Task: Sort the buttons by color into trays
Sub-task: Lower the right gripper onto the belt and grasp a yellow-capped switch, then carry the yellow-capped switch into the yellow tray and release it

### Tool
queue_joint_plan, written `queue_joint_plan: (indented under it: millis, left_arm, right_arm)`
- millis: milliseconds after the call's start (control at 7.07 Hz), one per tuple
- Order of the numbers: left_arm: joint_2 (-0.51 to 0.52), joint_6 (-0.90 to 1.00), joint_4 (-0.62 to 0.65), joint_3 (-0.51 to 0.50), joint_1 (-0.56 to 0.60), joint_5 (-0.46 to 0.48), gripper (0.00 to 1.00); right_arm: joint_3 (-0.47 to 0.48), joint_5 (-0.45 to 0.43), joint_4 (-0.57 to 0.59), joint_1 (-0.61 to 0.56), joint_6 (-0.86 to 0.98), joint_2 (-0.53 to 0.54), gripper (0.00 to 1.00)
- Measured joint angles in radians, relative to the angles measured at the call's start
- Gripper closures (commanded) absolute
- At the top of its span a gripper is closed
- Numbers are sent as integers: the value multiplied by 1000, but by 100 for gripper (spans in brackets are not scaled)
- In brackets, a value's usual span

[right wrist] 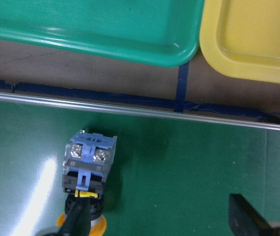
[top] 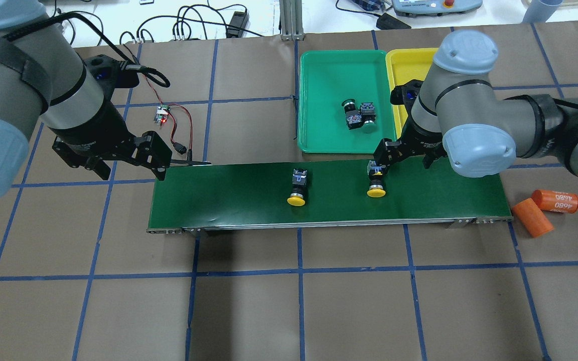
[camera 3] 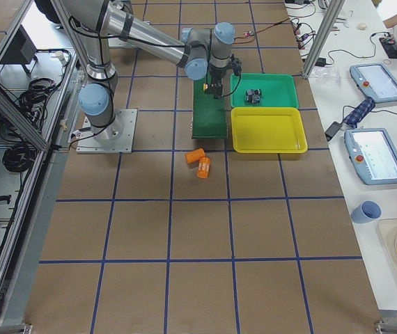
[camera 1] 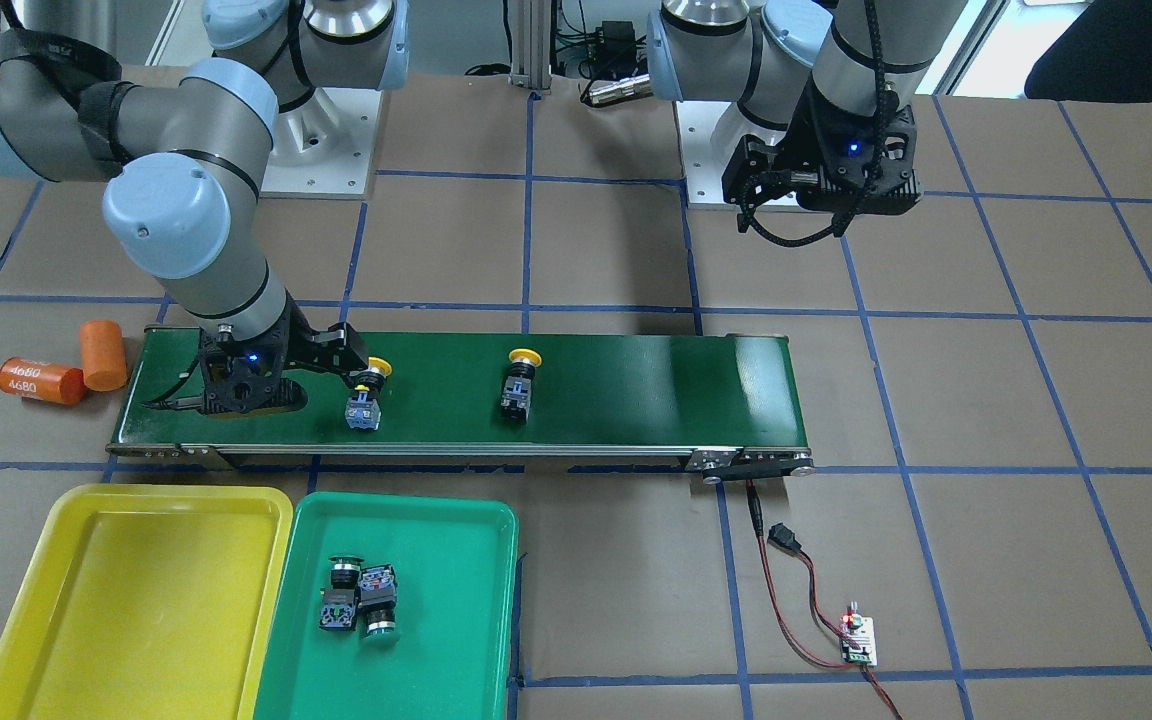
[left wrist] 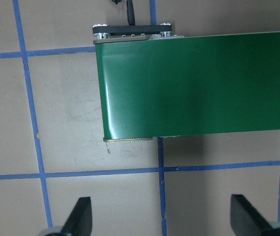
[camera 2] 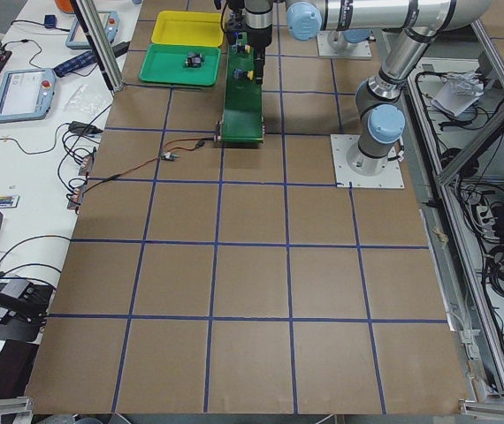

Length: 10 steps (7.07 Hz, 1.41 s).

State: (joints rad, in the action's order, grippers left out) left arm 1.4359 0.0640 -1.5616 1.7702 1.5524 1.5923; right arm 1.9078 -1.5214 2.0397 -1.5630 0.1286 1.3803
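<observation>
**Landmark:** conveyor belt [camera 1: 636,390], with its long axis running across the table [camera 1: 936,560].

1. Yellow tray [camera 1: 136,610]: on the operators' side of the belt, off the end where the right arm works.
2. Green tray [camera 1: 446,650]: just beside the yellow tray, on the same side of the belt.
3. First green button [camera 1: 340,598] and second green button [camera 1: 379,603]: lying in the green tray and touching. Their long axes run across the belt's length. The first has its cap toward the belt, the second away from it.
4. Circuit board [camera 1: 858,641]: wired to the belt's other end.
5. End yellow button [camera 1: 364,398]: lying on the belt near the tray end, long axis across the belt, cap toward the robot.
6. Right gripper [right wrist: 159,209]: fingers spread wide and gripping nothing, with one finger at that button's cap end.
7. Middle yellow button [camera 1: 517,385]: at mid-belt, lying the same way.
8. Orange cylinders [camera 1: 104,355]: two, just off the tray end of the belt.
9. Left gripper [left wrist: 162,211]: fingers spread and gripping nothing, above the table on the robot's side of the belt's wired end.
</observation>
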Motion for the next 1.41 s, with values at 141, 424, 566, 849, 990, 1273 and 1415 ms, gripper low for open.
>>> queue_joint_plan:
  millis: [141, 424, 566, 849, 990, 1273, 1415]
  left_arm:
    - [0, 0, 0, 0, 0, 0, 0]
    - [0, -1, 0, 0, 0, 0, 0]
    - [0, -1, 0, 0, 0, 0, 0]
    - [0, -1, 0, 1, 0, 0, 0]
    - [0, 0, 0, 1, 0, 0, 0]
    - [0, -1, 0, 1, 0, 0, 0]
    - [1, -1, 0, 1, 0, 0, 0]
  right_arm:
    - [2, 1, 0, 0, -1, 0, 0]
    - [4, 2, 1, 0, -1, -2, 0]
    - [5, 4, 1, 0, -1, -3, 0]
    - [9, 7, 5, 0, -1, -6, 0]
    - [9, 8, 8, 0, -1, -7, 0]
    - [11, 9, 10, 0, 0, -12, 0]
    - [11, 8, 11, -1, 2, -20, 0]
